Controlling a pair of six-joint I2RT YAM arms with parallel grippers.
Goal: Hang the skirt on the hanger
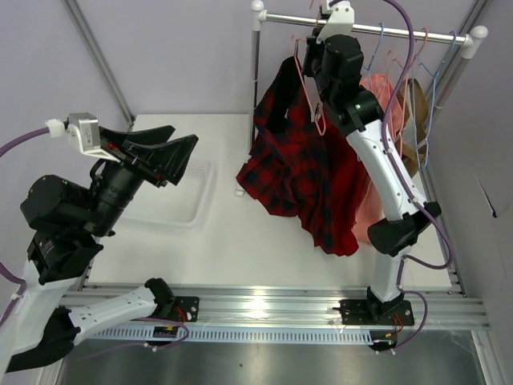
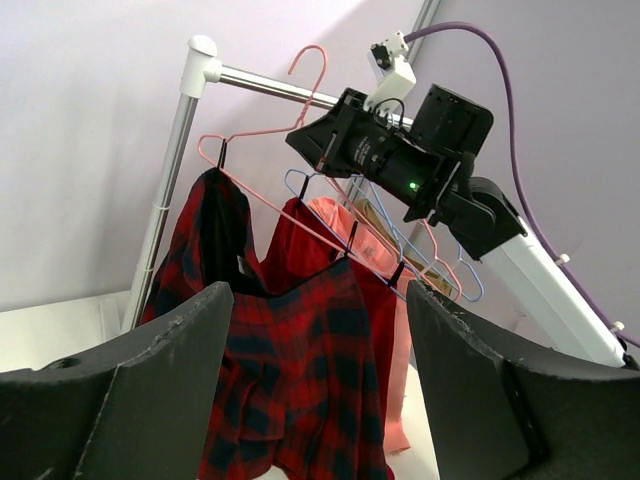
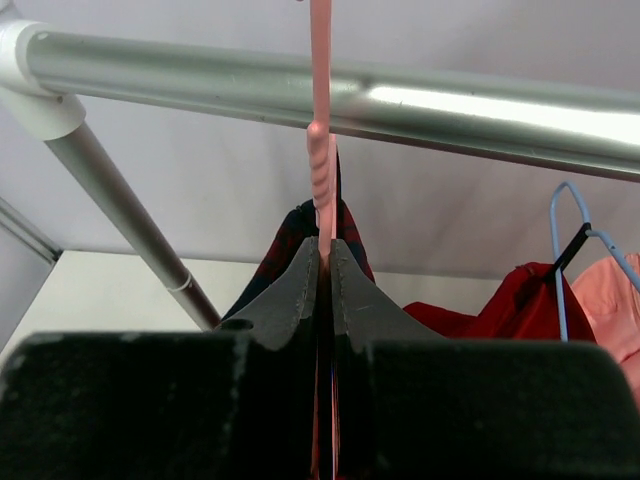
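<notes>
Both fingers of the right gripper (image 3: 325, 250) are pressed together on the thin neck of the hanger (image 3: 320, 160), just below the rail (image 3: 480, 110). The skirt (image 1: 300, 172) hangs down from this hanger, at the far side of the table. The left gripper (image 1: 183, 134) is spread and empty, well apart at the left. I judge the step is hanging up the loaded hanger. I cannot tell whether the hook already sits on the rail. Next, the hook must rest there before the fingers let go.

White table (image 1: 240, 249), shallow white tray (image 1: 195, 202) on its left side
</notes>
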